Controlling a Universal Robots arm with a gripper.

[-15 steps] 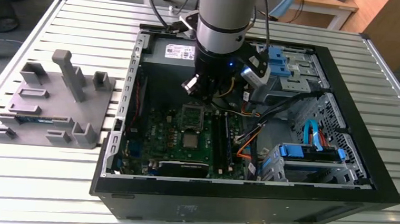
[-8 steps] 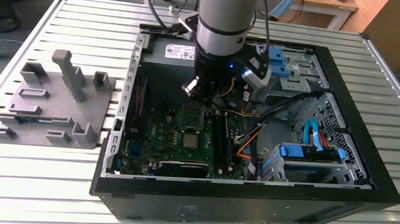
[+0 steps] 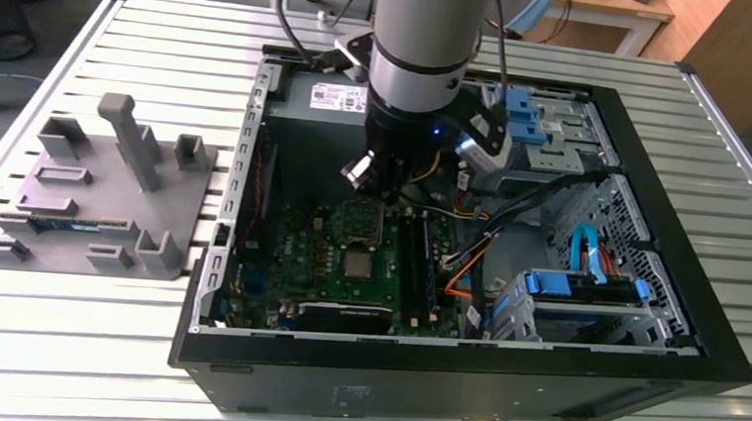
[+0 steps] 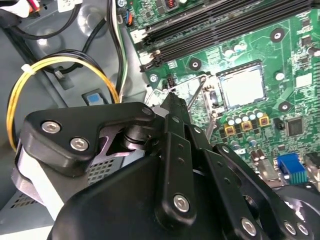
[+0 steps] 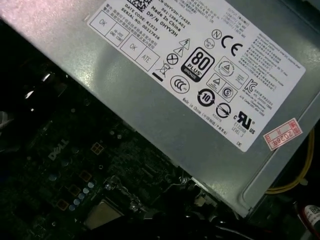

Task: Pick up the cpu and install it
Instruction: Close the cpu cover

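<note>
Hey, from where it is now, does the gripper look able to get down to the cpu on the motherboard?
Probably yes: the gripper hangs inside the open case, just above the cpu, with nothing visible between them.

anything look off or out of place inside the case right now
Nothing stands out. The cpu sits flat and square in its place on the green motherboard, and the gripper hangs above the board inside the case.

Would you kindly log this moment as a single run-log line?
arm: inside open computer case | pincer: above motherboard | cpu: lying in socket, apart from pincer | power supply: adjacent
</note>
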